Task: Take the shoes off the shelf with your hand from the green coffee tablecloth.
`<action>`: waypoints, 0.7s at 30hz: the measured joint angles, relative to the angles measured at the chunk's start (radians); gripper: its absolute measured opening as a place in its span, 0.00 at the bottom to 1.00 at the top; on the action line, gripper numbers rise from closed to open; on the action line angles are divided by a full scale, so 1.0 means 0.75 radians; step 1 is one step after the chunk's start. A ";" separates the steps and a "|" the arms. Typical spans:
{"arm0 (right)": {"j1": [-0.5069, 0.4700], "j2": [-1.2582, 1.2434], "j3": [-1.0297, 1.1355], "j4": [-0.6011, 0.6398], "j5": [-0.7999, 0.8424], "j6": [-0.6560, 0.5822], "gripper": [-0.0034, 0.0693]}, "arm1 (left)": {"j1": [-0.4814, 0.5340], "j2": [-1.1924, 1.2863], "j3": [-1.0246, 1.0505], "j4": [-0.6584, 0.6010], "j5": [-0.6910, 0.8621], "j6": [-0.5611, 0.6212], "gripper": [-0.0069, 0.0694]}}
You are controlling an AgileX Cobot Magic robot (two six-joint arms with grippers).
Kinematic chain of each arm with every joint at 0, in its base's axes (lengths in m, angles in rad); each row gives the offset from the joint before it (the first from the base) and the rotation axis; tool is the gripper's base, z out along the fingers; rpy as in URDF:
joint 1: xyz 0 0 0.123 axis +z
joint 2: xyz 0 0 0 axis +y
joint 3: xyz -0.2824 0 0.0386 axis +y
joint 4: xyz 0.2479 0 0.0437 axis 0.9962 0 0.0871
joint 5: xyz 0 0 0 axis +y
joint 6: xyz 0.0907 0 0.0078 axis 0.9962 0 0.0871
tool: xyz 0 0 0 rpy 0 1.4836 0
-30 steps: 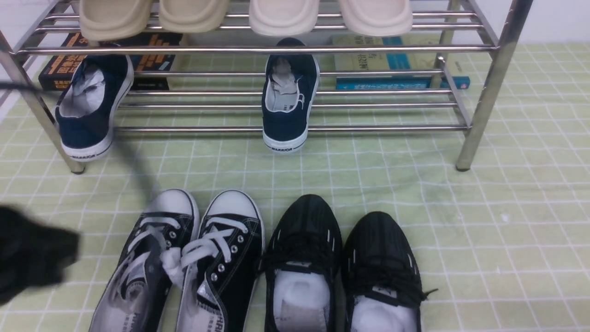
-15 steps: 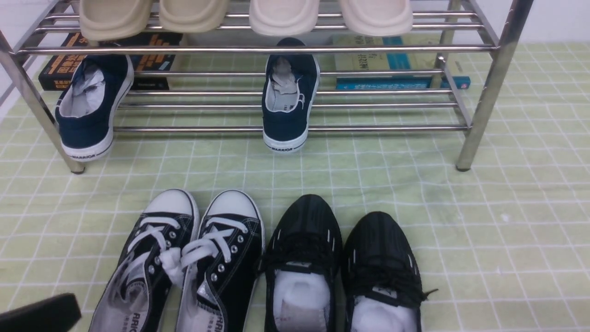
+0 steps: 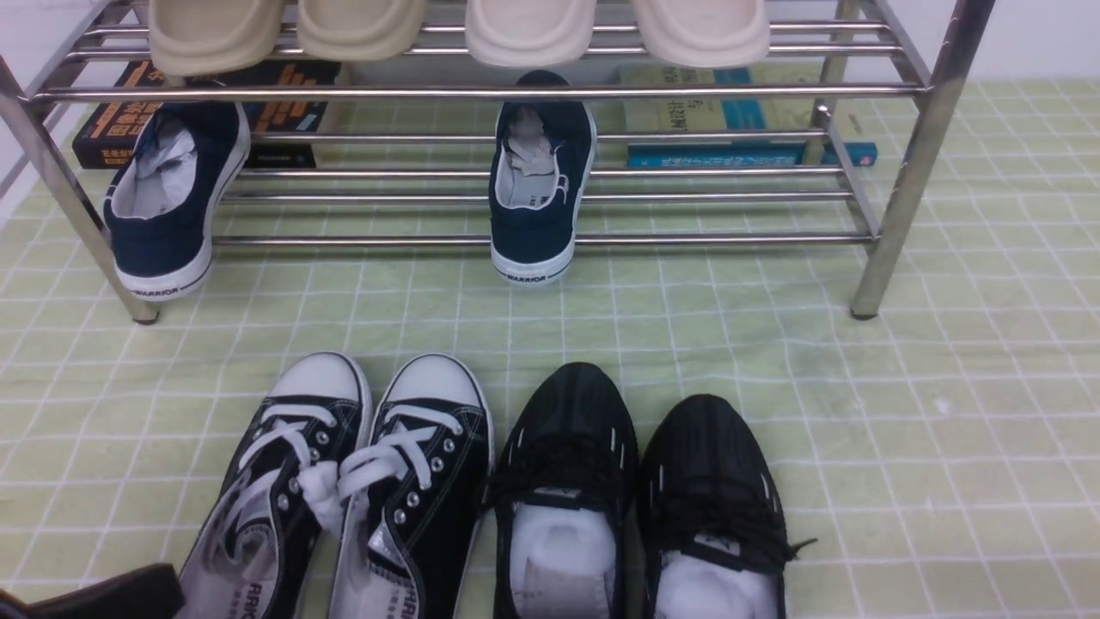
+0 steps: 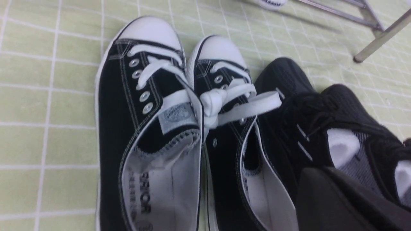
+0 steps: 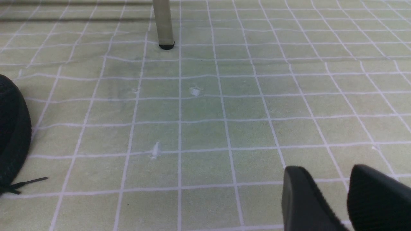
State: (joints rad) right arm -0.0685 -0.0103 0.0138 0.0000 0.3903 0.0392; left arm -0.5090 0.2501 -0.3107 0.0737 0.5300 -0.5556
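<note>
The shoes, black canvas sneakers [image 3: 412, 456] with white toe caps and laces, stand side by side on the green coffee tablecloth [image 3: 902, 413] in front of the shelf [image 3: 516, 90]. They fill the left wrist view [image 4: 144, 96], laces knotted together. My left gripper [image 3: 103, 593] shows only as a dark edge at the bottom left corner, beside the left sneaker's heel. In its wrist view its fingers [image 4: 324, 173] look pressed together and empty. My right gripper [image 5: 327, 173] is open and empty over bare cloth; it is out of the front view.
Black mesh trainers [image 3: 567, 464] stand right of the sneakers; one toe shows in the right wrist view [image 5: 11, 128]. Two navy WARRIOR slip-ons [image 3: 537, 198] sit apart on the lower tier, beige slippers [image 3: 528, 30] on top, books [image 3: 739, 129] behind. A shelf leg [image 5: 163, 24] stands ahead.
My left gripper has dropped from the left edge at mid height to the bottom left corner, and its cable has left the view. The shoes have not moved.
</note>
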 joint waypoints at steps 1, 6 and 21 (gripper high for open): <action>0.000 0.000 0.000 0.000 0.000 0.000 0.38 | 0.018 -0.005 0.029 0.002 -0.047 0.009 0.11; 0.000 0.000 0.000 0.000 0.000 0.000 0.38 | 0.230 -0.058 0.191 -0.027 -0.215 0.122 0.11; 0.000 0.000 0.000 0.000 0.000 -0.001 0.38 | 0.654 -0.345 0.429 0.008 -0.162 0.314 0.12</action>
State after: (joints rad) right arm -0.0685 -0.0103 0.0138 0.0000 0.3903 0.0383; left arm -0.0183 -0.0088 0.0111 0.0796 0.4085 -0.3201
